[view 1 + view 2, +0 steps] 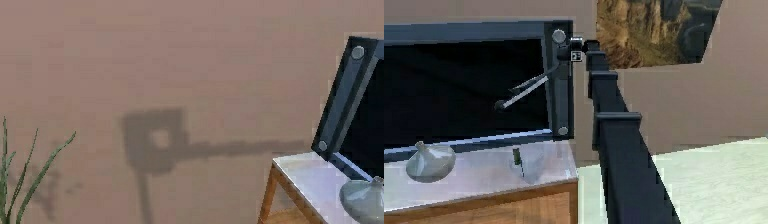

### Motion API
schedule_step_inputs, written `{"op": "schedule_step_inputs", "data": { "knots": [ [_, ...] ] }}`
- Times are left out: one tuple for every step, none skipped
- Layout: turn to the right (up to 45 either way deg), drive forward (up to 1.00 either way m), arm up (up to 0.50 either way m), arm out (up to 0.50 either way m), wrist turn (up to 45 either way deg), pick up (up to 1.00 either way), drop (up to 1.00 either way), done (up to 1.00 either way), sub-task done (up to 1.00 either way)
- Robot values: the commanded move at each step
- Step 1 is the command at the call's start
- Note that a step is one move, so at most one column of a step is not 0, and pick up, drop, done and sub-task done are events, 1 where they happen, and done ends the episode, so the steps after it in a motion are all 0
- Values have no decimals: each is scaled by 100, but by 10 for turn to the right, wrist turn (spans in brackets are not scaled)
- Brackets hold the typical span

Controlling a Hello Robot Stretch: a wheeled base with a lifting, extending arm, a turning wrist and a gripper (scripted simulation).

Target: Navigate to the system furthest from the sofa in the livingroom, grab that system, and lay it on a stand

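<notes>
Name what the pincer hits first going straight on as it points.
Likely the television: the pincer points left and slightly down across its dark screen. Depth is unclear, so it might pass in front instead.

A dark flat television (464, 90) stands on a pale tabletop (484, 178) with a wooden frame, behind a grey rounded vase (429, 163) (the screen is plain black). Beyond it a painting (654, 30) of brown rocky ground hangs high up. Thin green leaves of a plant (20, 180) rise against a tan wall (180, 60) at the forward view's lower left. A pale flat surface (704, 180) lies just beside the tabletop.
</notes>
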Motion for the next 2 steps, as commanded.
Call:
{"op": "schedule_step_inputs", "data": {
  "knots": [
    [0, 0, 0, -8, 0, 0, 0, 0, 0],
    [0, 0, 0, 0, 0, 0, 0, 100, 0]
  ]
}}
